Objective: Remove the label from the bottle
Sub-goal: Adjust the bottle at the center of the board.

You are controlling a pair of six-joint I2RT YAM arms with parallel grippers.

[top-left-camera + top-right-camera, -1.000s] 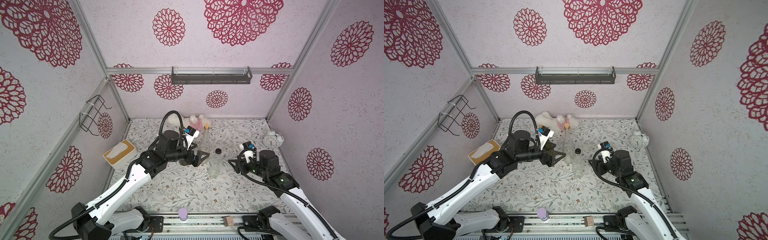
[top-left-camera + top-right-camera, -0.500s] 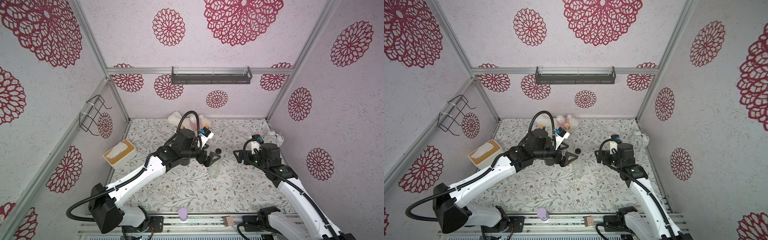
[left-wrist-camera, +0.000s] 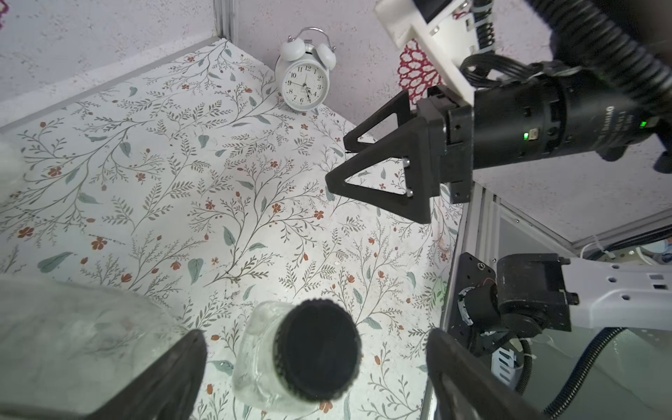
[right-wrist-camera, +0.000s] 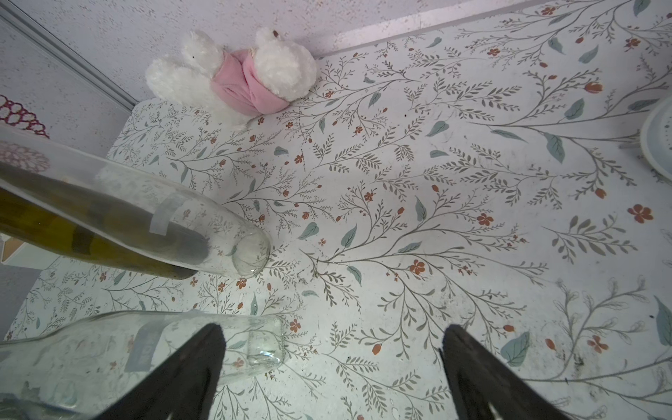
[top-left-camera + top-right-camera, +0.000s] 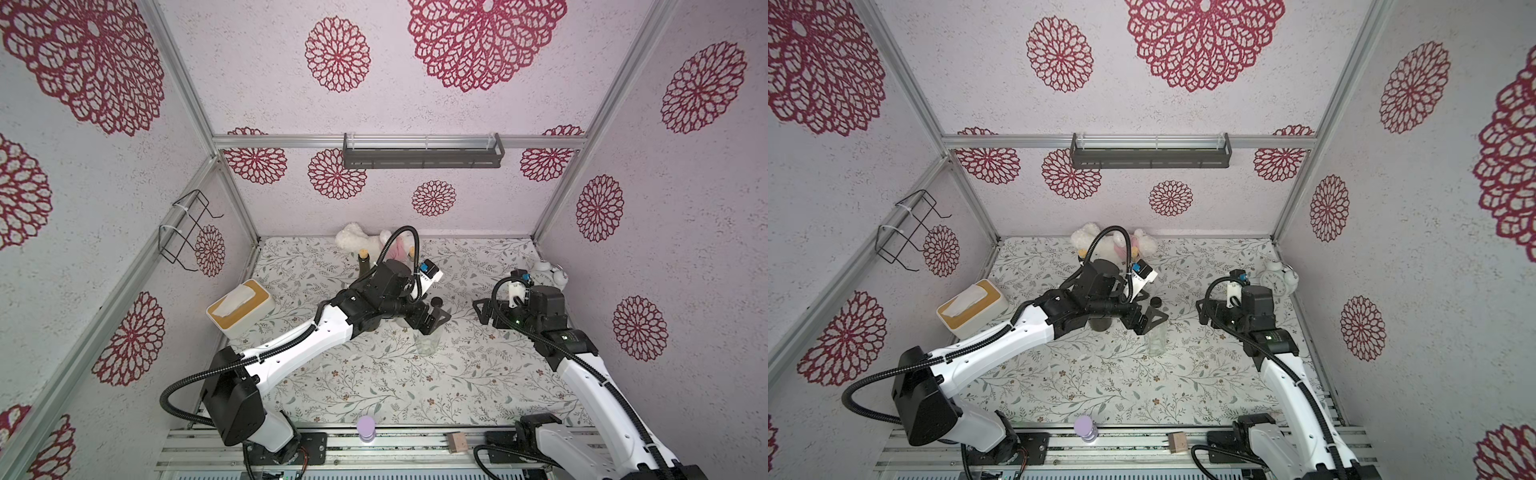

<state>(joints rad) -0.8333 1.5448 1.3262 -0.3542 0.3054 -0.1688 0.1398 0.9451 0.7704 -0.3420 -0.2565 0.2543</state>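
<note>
A clear glass bottle with a black cap stands upright at mid-table. A pale grey label sits on its side. My left gripper hovers over the cap, open, with one finger on each side and not touching. My right gripper is open to the bottle's right, apart from it, with nothing between its fingers.
A second clear bottle with a white tape strip and an olive-green bottle stand just left of the task bottle. A plush toy lies at the back. An alarm clock is back right and a tissue box at the left.
My left arm has swung right until its gripper is over the bottle's cap. My right gripper has opened wider and drawn back to the right, away from the bottle.
</note>
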